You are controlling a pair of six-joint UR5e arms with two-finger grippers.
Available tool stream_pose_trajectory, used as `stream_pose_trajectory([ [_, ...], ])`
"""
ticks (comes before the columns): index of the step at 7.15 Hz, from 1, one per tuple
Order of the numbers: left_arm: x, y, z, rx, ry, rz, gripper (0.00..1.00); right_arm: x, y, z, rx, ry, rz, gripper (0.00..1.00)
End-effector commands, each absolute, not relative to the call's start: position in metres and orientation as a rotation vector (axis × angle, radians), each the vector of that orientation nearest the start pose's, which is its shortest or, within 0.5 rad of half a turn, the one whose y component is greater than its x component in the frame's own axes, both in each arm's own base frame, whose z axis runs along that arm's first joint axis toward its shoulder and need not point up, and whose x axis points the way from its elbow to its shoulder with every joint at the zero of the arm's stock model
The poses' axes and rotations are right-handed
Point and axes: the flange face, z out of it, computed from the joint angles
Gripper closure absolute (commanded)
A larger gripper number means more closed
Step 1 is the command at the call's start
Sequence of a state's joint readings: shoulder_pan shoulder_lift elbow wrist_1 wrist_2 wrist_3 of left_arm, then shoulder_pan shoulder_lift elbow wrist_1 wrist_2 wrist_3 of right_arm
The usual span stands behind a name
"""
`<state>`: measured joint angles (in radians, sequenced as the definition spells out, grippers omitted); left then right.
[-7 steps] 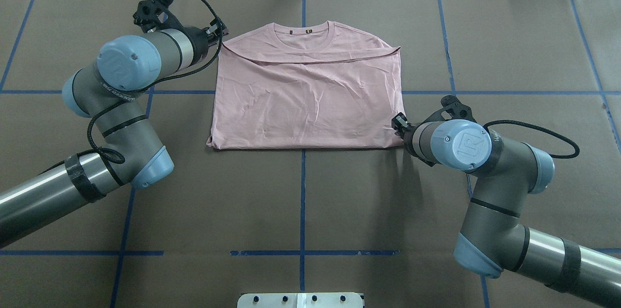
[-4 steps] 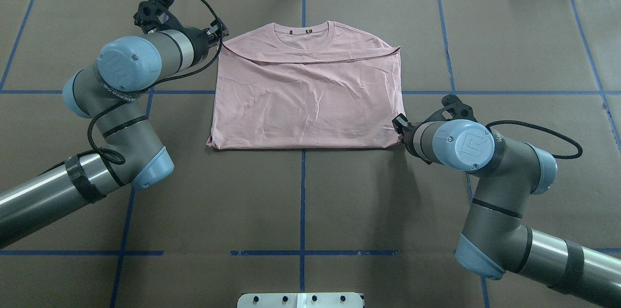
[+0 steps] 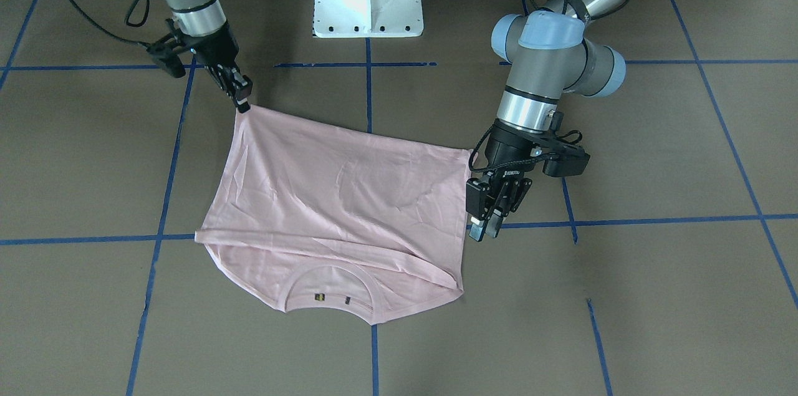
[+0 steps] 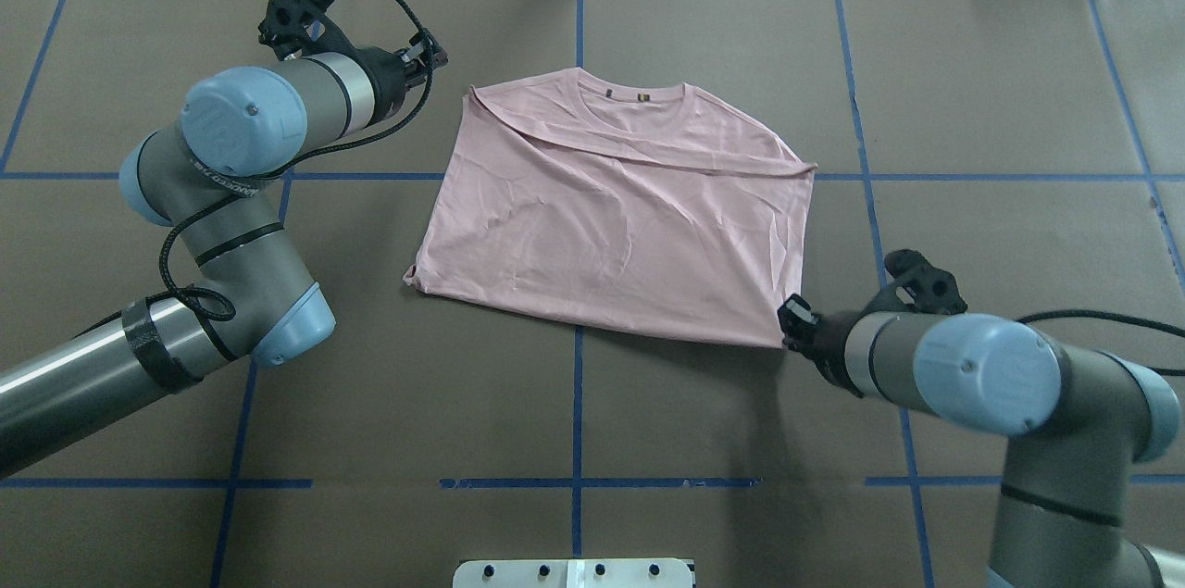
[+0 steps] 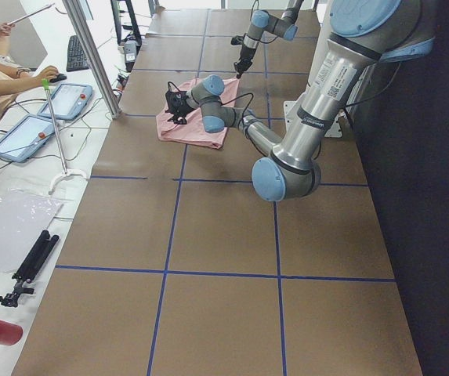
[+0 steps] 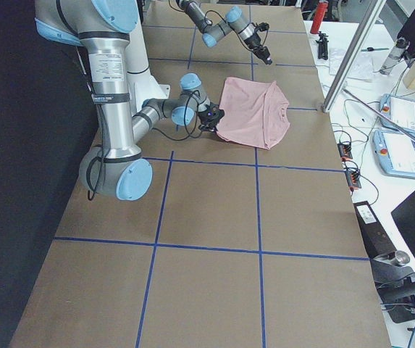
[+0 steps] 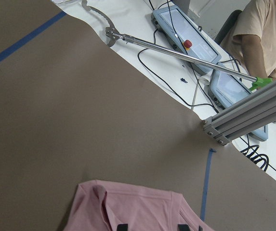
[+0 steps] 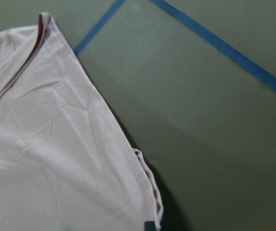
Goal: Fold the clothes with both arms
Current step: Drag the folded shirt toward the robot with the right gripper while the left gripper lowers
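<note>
T-shirt (image 4: 620,218) now lies skewed and shifted right. Right gripper (image 4: 790,316), clamped on the near-right corner, has dragged it nearer the robot and further right. The far-left corner has slid away from left gripper (image 4: 435,59), which now stands clear, fingers apart.

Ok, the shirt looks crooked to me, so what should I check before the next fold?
1. Right pincer grips a shirt corner: ok, shut on it.
2. Left pincer grips the shirt: not ok, open and apart from it.
3. Shirt square to the tape lines: not ok, it lies skewed.
4. Sleeves tucked in: ok, none stick out.
5. Print side up or down: cannot tell, no print shows.
</note>
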<state>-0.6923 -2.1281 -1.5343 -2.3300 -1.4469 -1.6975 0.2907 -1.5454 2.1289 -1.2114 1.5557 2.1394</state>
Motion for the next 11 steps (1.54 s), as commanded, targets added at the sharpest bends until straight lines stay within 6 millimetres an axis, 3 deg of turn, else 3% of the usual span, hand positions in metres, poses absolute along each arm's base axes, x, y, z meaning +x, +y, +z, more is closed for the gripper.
stream_pose_trajectory([
  [1, 0.449, -0.531, 0.247, 0.457, 1.269, -0.747, 0.55, -0.384, -0.113, 0.319, -0.367, -0.920, 0.598, 1.00],
  [2, 0.454, -0.524, 0.244, 0.447, 1.279, -0.734, 0.55, -0.389, -0.092, 0.318, -0.393, -0.908, 0.558, 0.80],
  [3, 0.454, -0.512, 0.231, 0.422, 1.312, -0.737, 0.55, -0.395, -0.092, 0.331, -0.374, -0.882, 0.565, 0.01],
  [4, 0.446, -0.489, 0.239, 0.290, 1.350, -0.758, 0.55, -0.392, -0.113, 0.332, -0.345, -0.894, 0.615, 0.00],
  [5, 0.436, -0.454, 0.257, 0.214, 1.307, -0.788, 0.53, -0.377, -0.155, 0.329, -0.300, -0.923, 0.709, 0.00],
  [6, 0.446, -0.438, 0.264, 0.186, 1.227, -0.788, 0.50, -0.368, -0.200, 0.309, -0.256, -0.997, 0.796, 0.00],
  [8, 0.500, -0.356, 0.258, 0.036, 1.059, -0.745, 0.48, -0.369, -0.308, 0.293, -0.099, -1.079, 0.932, 0.00],
  [9, 0.524, -0.327, 0.260, 0.010, 0.947, -0.705, 0.41, -0.366, -0.331, 0.304, -0.073, -1.058, 0.977, 0.00],
  [11, 0.538, -0.317, 0.263, 0.009, 0.903, -0.672, 0.41, -0.373, -0.331, 0.305, -0.075, -1.055, 0.976, 0.00],
])
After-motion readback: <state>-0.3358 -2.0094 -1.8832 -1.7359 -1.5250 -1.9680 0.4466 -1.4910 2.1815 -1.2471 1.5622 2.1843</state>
